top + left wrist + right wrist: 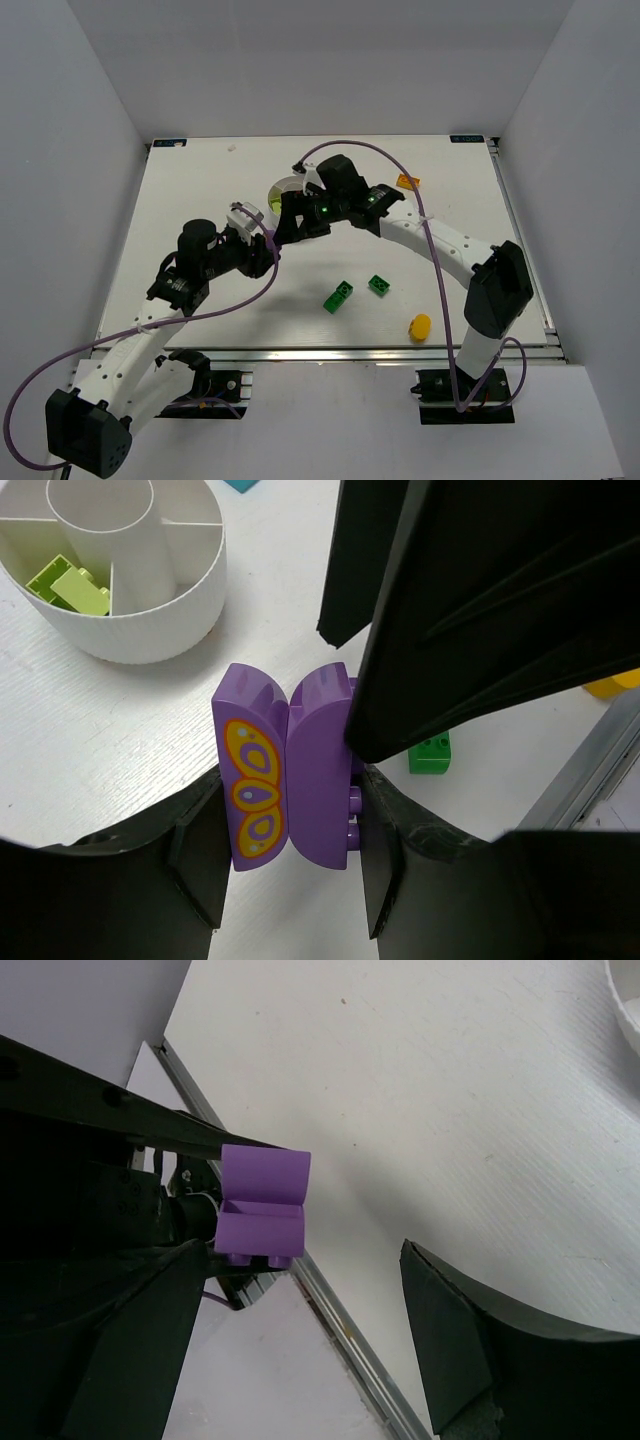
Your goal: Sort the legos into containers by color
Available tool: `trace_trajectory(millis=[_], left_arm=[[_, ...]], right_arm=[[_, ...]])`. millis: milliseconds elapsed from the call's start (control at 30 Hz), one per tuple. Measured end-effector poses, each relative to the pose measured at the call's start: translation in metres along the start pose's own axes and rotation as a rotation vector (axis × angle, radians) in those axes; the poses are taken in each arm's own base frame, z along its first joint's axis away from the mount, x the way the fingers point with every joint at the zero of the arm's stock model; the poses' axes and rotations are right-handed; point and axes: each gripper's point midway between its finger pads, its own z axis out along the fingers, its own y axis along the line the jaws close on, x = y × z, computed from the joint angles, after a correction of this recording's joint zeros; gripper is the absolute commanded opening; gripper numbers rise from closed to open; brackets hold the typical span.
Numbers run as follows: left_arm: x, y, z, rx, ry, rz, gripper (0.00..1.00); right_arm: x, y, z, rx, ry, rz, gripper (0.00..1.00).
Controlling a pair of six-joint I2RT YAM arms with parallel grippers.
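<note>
My left gripper is shut on a purple lego with a yellow butterfly print, held well above the table. The purple lego also shows in the right wrist view. My right gripper is open, and one of its fingers is by the lego's near side. The white divided dish stands just beyond, with lime legos in one wedge. In the top view both grippers, left and right, meet beside the dish, and I cannot make out the purple lego there.
Two green legos lie mid-table toward the front. An orange lego lies at the back right. A yellow round piece sits near the front edge. A cyan lego lies beyond the dish.
</note>
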Motion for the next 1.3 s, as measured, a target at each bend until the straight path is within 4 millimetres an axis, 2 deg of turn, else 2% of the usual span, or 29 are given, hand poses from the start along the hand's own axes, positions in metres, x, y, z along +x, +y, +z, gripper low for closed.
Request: trace_trajectory(millis=[200,567,833,933,1100,1200,1233,1267,1300], left_arm=[[0.0,-0.003,0.001,0.009,0.002,0.004,0.4],[0.0,-0.003,0.001,0.001,0.002,0.006,0.4],[0.0,-0.004,0.002,0.001,0.003,0.009,0.4],[0.001,-0.004,0.002,0.002,0.004,0.009,0.4],[0.004,-0.002,0.001,-0.012,0.018,0.003,0.41],[0.004,-0.002,0.001,-0.015,0.018,0.003,0.49],[0.004,-0.001,0.001,-0.017,0.018,0.003,0.55],[0.004,-0.001,0.001,-0.019,0.018,0.004,0.72],[0.004,0.0,0.001,-0.022,0.017,0.002,0.78]], right_arm=[[-0.007,0.01,0.001,-0.029,-0.005,0.0,0.8],[0.002,0.012,0.007,-0.063,0.04,0.043,0.57],[0.004,0.018,0.007,-0.097,0.056,0.049,0.52],[0.006,0.019,0.008,-0.11,0.067,0.051,0.44],[0.009,0.017,0.013,-0.119,0.084,0.071,0.22],[0.008,0.017,0.013,-0.12,0.081,0.068,0.07],[0.008,0.017,0.013,-0.121,0.08,0.067,0.02],[0.008,0.017,0.013,-0.121,0.079,0.066,0.0],[0.007,0.017,0.013,-0.122,0.078,0.065,0.0]])
